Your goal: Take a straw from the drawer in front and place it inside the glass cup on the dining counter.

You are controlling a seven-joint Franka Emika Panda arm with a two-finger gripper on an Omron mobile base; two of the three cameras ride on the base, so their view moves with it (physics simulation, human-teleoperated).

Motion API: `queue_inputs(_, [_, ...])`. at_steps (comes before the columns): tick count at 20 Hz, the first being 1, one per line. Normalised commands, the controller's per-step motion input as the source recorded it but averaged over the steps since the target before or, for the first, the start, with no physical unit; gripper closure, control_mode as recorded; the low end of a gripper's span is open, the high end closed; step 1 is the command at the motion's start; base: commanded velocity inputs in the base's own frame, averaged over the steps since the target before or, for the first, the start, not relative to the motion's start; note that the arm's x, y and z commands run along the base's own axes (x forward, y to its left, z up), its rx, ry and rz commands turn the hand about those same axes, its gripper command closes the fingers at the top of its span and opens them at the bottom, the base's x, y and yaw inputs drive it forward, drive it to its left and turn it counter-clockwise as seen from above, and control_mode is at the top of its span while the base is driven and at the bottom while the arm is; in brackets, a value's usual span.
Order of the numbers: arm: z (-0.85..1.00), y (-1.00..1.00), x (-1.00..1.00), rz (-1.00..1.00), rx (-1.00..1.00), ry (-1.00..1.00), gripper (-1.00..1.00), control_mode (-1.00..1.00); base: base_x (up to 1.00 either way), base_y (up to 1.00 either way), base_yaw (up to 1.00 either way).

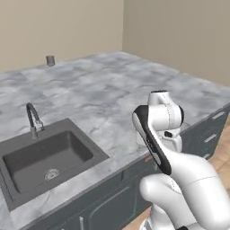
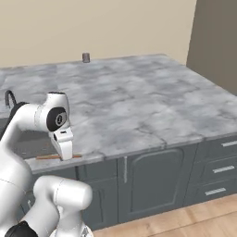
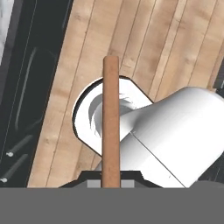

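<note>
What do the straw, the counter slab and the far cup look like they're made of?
Straw: matte brownish-orange, uniform, perhaps paper or wood; the look leaves it open.
Dining counter: grey-white veined slab with a smooth finish, looks like marble.
Glass cup: small grey cylinder, too small to confirm glass.

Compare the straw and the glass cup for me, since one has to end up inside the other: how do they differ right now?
The straw is a thin brownish-orange stick; the glass cup is a short, greyish cylinder. The straw is held in the shut jaws of the gripper, level by the near counter edge; the glass cup stands upright and free. The straw is close to the robot; the glass cup stands at the far edge of the dining counter.
</note>
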Motion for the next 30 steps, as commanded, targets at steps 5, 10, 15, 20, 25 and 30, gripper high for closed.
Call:
queue_inputs(5, [0.00,0.00,0.00,0.00,0.00,0.00,1.00,1.00,0.68,-1.00,-0.27])
queue_inputs(10, [0.00,0.00,0.00,0.00,0.00,0.00,1.00,1.00,0.77,-1.00,-0.26])
queue_inputs(15, [0.00,0.00,0.00,0.00,0.00,0.00,1.00,1.00,0.83,-1.00,-0.26])
queue_inputs(20, [0.00,0.00,0.00,0.00,0.00,0.00,1.00,1.00,0.88,-1.00,-0.22])
queue_inputs(25, [0.00,0.00,0.00,0.00,0.00,0.00,1.00,1.00,0.93,-1.00,-0.12])
queue_inputs(30, [0.00,0.00,0.00,0.00,0.00,0.00,1.00,1.00,0.99,-1.00,-0.05])
